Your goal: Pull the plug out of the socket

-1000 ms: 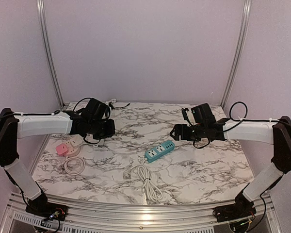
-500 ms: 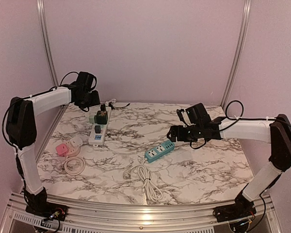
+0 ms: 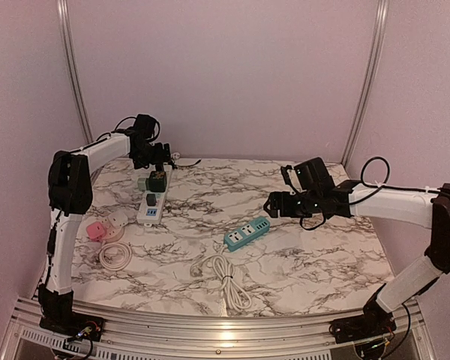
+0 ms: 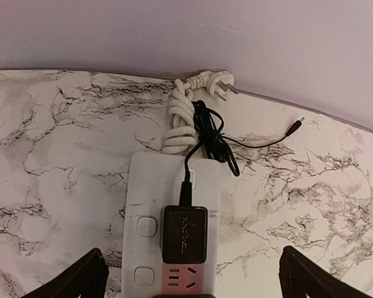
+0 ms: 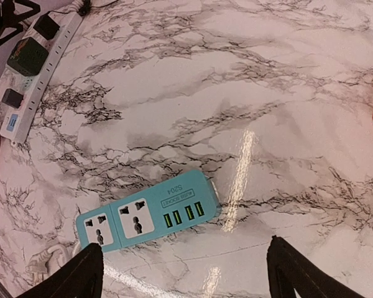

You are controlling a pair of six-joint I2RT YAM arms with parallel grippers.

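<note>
Left hand (image 3: 155,159) now nearer plug (image 4: 184,234)

The teal power strip (image 5: 148,216), near the middle of the table, carries print that can be read: "S204". It stands on the top face beside the four green USB ports and appears upside down in the right wrist view. A smaller boxed line between it and the ports reads "4USB SOCKET". At the far left, the black plug adapter (image 4: 184,234) in the white power strip (image 4: 146,186) bears a pale mark, too blurred to read. A small blue label (image 5: 11,123) at that strip's near end is also illegible.
</note>
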